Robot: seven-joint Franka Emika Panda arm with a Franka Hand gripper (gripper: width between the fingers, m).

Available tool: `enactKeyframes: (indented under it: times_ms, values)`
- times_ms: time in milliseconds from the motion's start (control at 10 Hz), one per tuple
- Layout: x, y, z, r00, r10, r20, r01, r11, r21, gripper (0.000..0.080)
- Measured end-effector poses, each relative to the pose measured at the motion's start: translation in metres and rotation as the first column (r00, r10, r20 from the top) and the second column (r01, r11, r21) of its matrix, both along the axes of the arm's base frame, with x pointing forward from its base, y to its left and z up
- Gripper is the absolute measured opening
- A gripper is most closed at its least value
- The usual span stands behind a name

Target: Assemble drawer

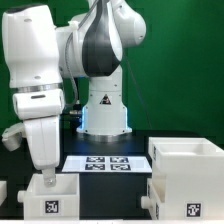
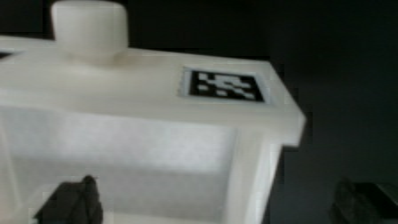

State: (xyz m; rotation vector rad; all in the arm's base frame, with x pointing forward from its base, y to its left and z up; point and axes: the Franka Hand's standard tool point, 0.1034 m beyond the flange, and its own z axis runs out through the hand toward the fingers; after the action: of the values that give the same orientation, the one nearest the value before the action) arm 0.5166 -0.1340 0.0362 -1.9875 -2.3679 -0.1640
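Observation:
A small white drawer tray (image 1: pixel 55 200) with a square tag on its front stands at the exterior view's lower left. My gripper (image 1: pixel 45 177) hangs straight down over it, at its rim. In the wrist view the tray (image 2: pixel 125 130) fills the picture, with a round knob (image 2: pixel 86 30) and a tag (image 2: pixel 228 85) on its front panel. My gripper (image 2: pixel 217 205) is open. One dark finger (image 2: pixel 71 200) is over the tray's inside and the other finger (image 2: pixel 366 200) is outside its side wall (image 2: pixel 258 170). The large boxy housing (image 1: pixel 190 155) stands at the exterior view's right.
The marker board (image 1: pixel 100 161) lies flat between the tray and the housing. Another white tagged part (image 1: pixel 185 198) sits low at the housing's left side. A small white piece (image 1: pixel 3 190) shows at the left edge. The robot base (image 1: pixel 105 110) stands behind.

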Motion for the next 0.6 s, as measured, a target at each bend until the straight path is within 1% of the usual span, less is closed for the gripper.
enactKeyframes:
  times_ms: [200,300,400,500,600]
  values:
    - [-0.001,0.0,-0.003,1.0,-0.009,-0.005,0.009,1.0,0.002,0.0649]
    - [-0.004,-0.002,-0.01,1.0,-0.012,-0.017,0.012,1.0,0.008,0.0649]
    - [-0.009,-0.006,-0.02,0.999,-0.026,-0.031,0.027,1.0,0.016,0.0649]
    - [-0.014,-0.008,-0.027,0.998,-0.055,-0.035,0.056,0.998,0.017,0.0649]
    - [-0.017,-0.008,-0.03,0.996,-0.083,-0.039,0.083,0.996,0.017,0.0649]
